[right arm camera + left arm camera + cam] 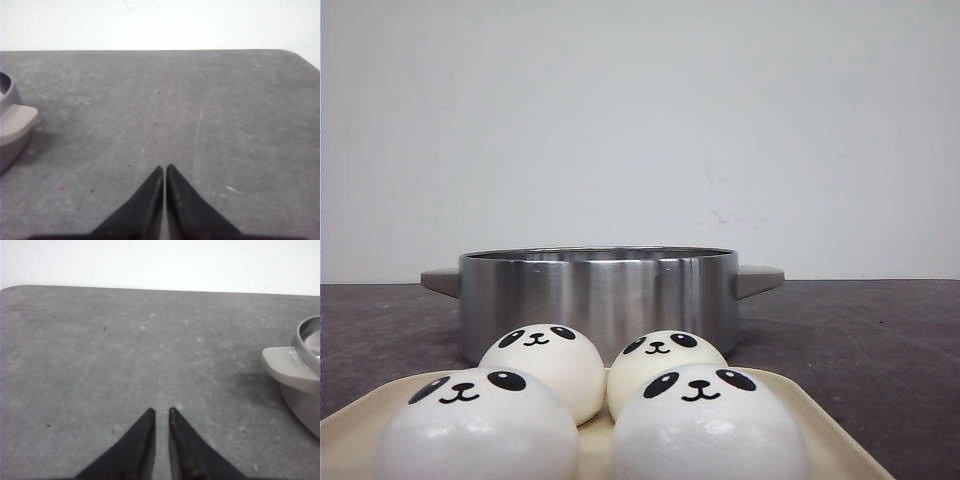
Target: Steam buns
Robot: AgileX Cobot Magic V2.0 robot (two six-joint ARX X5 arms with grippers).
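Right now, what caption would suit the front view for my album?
Four panda-faced buns on a cream tray, before a steel pot on a dark table.

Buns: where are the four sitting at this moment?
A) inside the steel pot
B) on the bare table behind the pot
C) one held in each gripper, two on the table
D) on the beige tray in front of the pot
D: all four buns rest on the tray, nearer the camera than the pot.
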